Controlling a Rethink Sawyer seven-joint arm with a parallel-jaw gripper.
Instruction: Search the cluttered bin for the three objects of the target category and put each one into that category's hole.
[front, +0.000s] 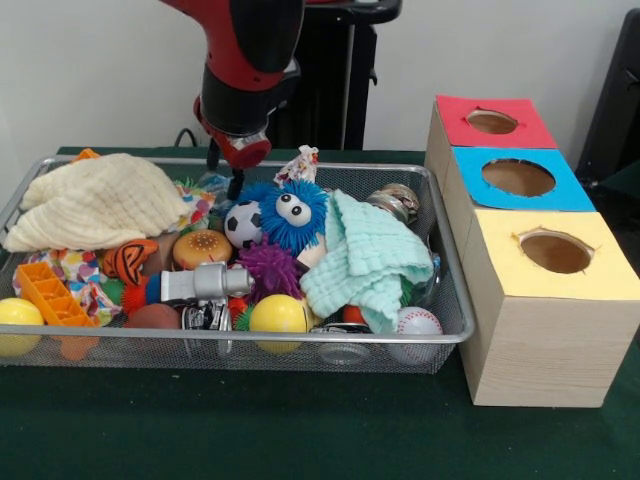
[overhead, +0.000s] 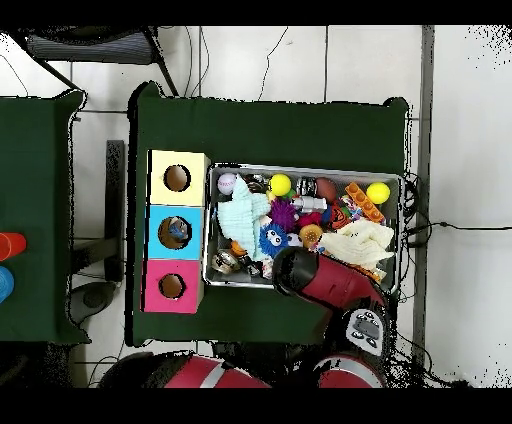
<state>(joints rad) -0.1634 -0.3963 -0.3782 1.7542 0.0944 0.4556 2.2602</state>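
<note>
The arm is hanging over the back of the wire bin (front: 455, 335), its hand (front: 226, 170) dipping in behind the soccer ball (front: 242, 224); the hand is open. The bin is looking full. The blue hole in the box (front: 545, 330) is showing something already dropped in, so sorting is apparently under way.

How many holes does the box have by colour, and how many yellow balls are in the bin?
Red hole: 1
Blue hole: 1
Yellow hole: 1
Yellow balls: 2
Total: 5
</note>
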